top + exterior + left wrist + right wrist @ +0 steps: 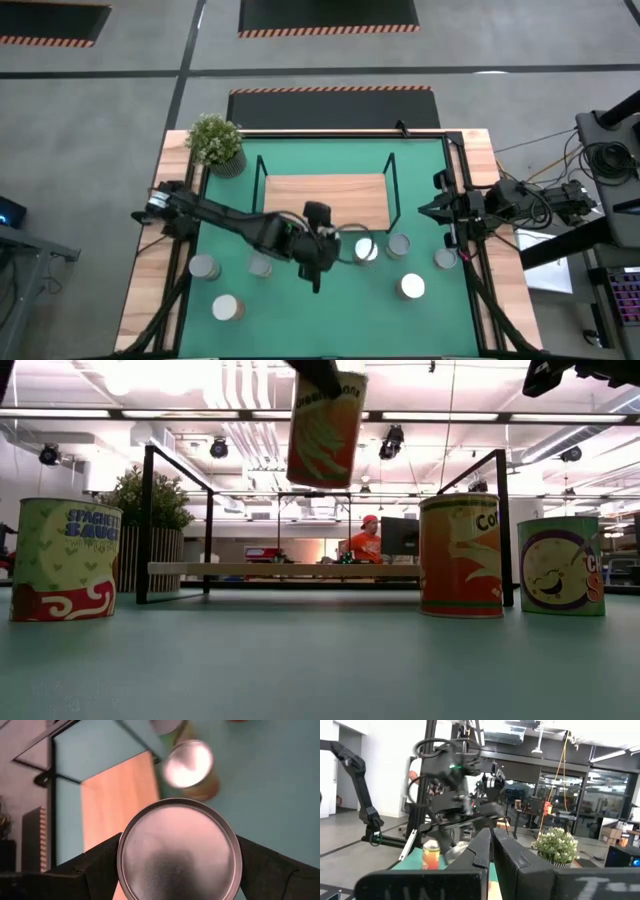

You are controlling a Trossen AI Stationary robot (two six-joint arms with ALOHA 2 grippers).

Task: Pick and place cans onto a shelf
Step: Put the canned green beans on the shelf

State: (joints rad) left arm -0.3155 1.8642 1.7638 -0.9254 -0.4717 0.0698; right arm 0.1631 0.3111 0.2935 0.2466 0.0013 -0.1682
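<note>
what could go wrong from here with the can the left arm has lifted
1. The left pincer holds the lifted can by its sides, high above the mat. If the grip is weak it may slip and fall among the cans standing below, such as the one by the shelf post.
2. On the way to the shelf, the can or arm may clip the black wire frame.

The right pincer waits shut at the table's right edge.

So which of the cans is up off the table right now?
The can clamped in the left pincer, hanging above the mat in front of the shelf. The others stand on the green mat.
</note>
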